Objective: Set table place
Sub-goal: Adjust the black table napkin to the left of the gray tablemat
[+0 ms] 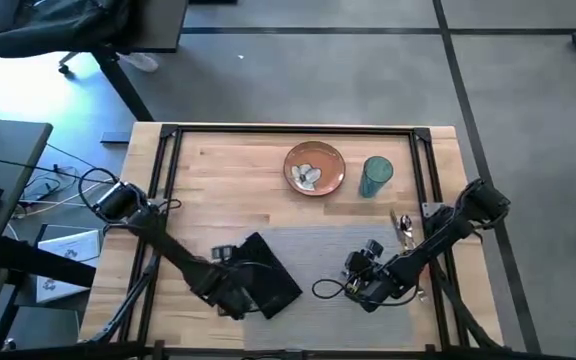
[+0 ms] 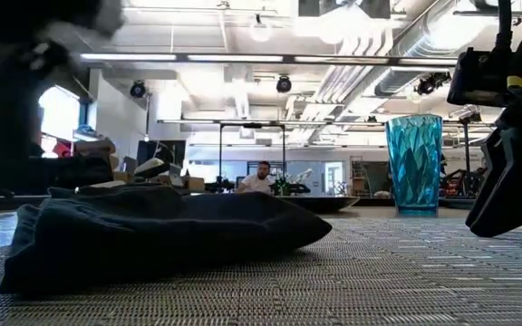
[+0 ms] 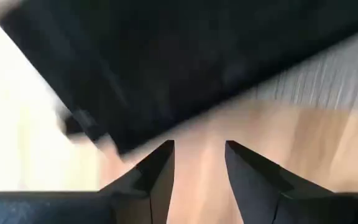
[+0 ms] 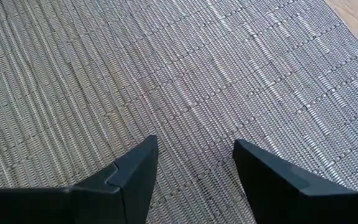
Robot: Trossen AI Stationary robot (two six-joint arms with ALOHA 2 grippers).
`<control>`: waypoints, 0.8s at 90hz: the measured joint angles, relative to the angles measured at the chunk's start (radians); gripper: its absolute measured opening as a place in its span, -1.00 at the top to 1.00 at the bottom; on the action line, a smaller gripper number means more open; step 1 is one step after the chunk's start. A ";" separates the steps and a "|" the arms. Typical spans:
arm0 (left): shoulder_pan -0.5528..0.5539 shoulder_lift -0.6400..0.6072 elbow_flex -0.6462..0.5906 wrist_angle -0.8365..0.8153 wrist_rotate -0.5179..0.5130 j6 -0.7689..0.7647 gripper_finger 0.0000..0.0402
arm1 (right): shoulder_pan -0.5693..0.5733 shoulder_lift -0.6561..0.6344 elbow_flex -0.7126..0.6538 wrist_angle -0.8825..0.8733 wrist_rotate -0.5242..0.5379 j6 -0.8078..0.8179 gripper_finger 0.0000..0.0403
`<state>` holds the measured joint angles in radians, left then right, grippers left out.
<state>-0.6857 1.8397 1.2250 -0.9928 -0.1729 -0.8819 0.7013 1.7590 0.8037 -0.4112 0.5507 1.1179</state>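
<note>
A grey woven placemat (image 1: pixel 338 262) lies on the wooden table (image 1: pixel 228 165) at the near middle. A black napkin (image 1: pixel 266 276), loosely folded, rests partly on the placemat's left end and partly on the wood (image 2: pixel 161 226). My left gripper (image 3: pixel 199 155) is open low over bare wood at the napkin's near left edge (image 1: pixel 230 297); the cloth (image 3: pixel 185 68) lies just ahead of its fingertips. My right gripper (image 4: pixel 194 155) is open just above the placemat (image 4: pixel 166 68), near its right part (image 1: pixel 360 285). The orange-brown plate (image 1: pixel 314 168) stands at the far middle.
A blue-green tumbler (image 1: pixel 376 176) stands right of the plate, and shows behind the placemat in the low view (image 2: pixel 414 163). Cutlery (image 1: pixel 404 226) lies by the placemat's far right corner. Black frame rails (image 1: pixel 168 160) run along the table's sides. A person (image 2: pixel 261 177) sits far off in the room.
</note>
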 joint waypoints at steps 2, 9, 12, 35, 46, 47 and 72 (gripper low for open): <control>-0.006 0.000 -0.018 0.000 0.010 -0.020 0.36 | 0.000 0.000 0.000 0.001 0.001 0.000 0.01; -0.021 0.001 -0.063 0.002 0.019 -0.066 0.36 | 0.000 0.001 -0.001 0.004 0.002 0.000 0.01; -0.025 0.000 -0.082 0.010 0.012 -0.075 0.36 | 0.000 0.001 -0.001 0.004 0.003 0.000 0.01; 0.049 -0.006 -0.166 0.075 -0.041 0.014 0.36 | 0.000 0.001 -0.001 0.007 0.015 0.000 0.01; 0.098 -0.011 -0.169 0.077 -0.105 0.065 0.36 | 0.000 0.001 -0.001 0.008 0.016 0.002 0.01; 0.104 -0.012 -0.168 0.077 -0.105 0.070 0.36 | 0.000 0.001 -0.001 0.009 0.016 0.002 0.01; 0.225 -0.013 -0.171 0.084 -0.211 0.234 0.36 | 0.000 0.001 -0.001 0.015 0.021 0.000 0.01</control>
<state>-0.4610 1.8271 1.0542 -0.9092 -0.3836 -0.6476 0.7016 1.7599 0.8024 -0.3957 0.5719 1.1179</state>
